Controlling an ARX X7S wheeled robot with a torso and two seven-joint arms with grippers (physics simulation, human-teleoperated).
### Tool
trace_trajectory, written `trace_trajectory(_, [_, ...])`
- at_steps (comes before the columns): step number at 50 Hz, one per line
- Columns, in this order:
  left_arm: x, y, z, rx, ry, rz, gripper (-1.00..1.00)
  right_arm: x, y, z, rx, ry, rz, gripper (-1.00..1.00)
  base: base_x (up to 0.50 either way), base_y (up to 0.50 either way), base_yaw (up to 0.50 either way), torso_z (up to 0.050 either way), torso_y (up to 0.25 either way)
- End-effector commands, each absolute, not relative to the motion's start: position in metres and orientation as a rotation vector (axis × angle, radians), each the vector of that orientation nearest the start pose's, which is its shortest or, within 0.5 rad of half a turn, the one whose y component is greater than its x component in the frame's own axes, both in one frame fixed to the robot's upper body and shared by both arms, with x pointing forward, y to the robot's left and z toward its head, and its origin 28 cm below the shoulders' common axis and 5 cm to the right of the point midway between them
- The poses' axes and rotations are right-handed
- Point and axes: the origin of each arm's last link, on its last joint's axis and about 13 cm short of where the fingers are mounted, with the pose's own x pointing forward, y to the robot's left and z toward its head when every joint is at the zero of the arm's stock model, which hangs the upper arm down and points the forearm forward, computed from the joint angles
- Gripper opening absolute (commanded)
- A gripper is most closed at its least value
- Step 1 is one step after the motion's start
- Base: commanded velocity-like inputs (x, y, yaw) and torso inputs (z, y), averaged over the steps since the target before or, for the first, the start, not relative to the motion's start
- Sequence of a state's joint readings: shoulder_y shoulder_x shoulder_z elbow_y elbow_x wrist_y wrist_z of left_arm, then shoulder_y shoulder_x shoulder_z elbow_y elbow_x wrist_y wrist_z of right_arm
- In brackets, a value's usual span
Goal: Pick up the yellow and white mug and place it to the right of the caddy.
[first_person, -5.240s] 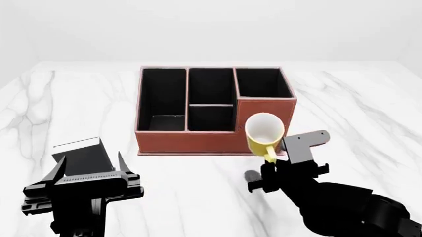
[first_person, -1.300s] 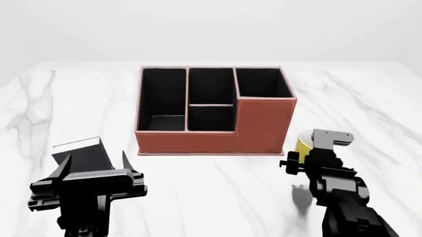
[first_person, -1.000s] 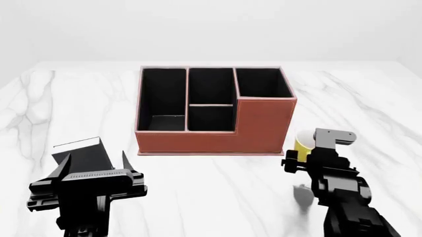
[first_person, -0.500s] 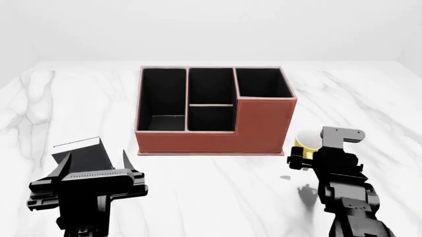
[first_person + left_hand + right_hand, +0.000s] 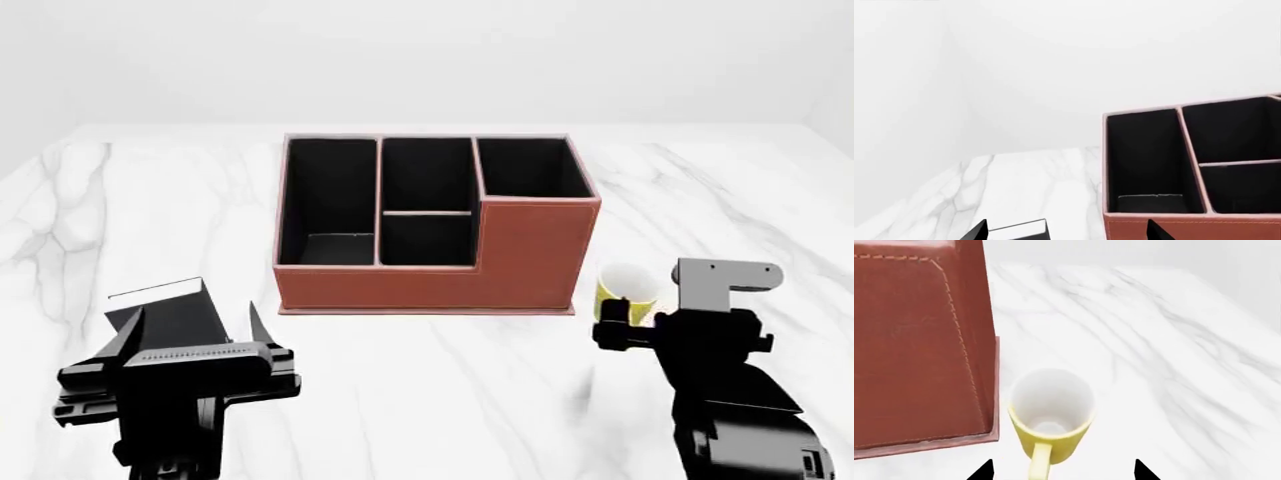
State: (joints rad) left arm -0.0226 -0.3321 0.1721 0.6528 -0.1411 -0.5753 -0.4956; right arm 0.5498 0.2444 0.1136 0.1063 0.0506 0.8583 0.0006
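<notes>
The yellow and white mug (image 5: 625,288) stands upright on the marble table, just right of the caddy's front right corner. The caddy (image 5: 427,282) is a reddish-brown organiser with black compartments. In the right wrist view the mug (image 5: 1051,415) stands close beside the caddy's wall (image 5: 914,340), its handle pointing back between the fingers. My right gripper (image 5: 1062,471) is open, fingers wide apart and touching nothing; in the head view it (image 5: 667,328) sits just in front and to the right of the mug. My left gripper (image 5: 187,338) is open and empty at the front left.
A small black box with a white edge (image 5: 167,305) lies under my left gripper, left of the caddy; it also shows in the left wrist view (image 5: 1017,230). The marble table (image 5: 441,390) spreads in front of the caddy and to the right of the mug.
My right arm has shifted to the right and its jaws have come off the mug. The mug stays standing by the caddy's right front corner. The left arm has not moved.
</notes>
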Motion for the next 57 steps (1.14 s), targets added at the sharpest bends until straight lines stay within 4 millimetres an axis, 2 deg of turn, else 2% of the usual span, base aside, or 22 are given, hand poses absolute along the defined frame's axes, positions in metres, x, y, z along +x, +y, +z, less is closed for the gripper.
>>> trace_trajectory(1, [0.191, 0.222, 0.11, 0.189, -0.102, 0.229, 1.0, 0.269, -0.184, 0.118, -0.079, 0.343, -0.206, 1.0, 0.0, 0.0, 0.0, 0.0, 0.0])
trace_trajectory(16, [0.19, 0.221, 0.112, 0.189, -0.108, 0.223, 1.0, 0.234, -0.179, 0.14, -0.103, 0.271, -0.174, 1.0, 0.0, 0.0, 0.0, 0.0, 0.0])
trace_trajectory(29, [0.18, 0.217, 0.117, 0.203, -0.128, 0.217, 1.0, 0.208, -0.176, 0.154, -0.127, 0.202, -0.163, 1.0, 0.0, 0.0, 0.0, 0.0, 0.0])
trace_trajectory(47, [0.164, 0.21, 0.125, 0.233, -0.155, 0.199, 1.0, 0.176, -0.171, 0.17, -0.155, 0.145, -0.159, 1.0, 0.0, 0.0, 0.0, 0.0, 0.0])
trace_trajectory(57, [0.158, 0.21, 0.128, 0.242, -0.169, 0.205, 1.0, 0.165, -0.17, 0.175, -0.165, 0.117, -0.163, 1.0, 0.0, 0.0, 0.0, 0.0, 0.0])
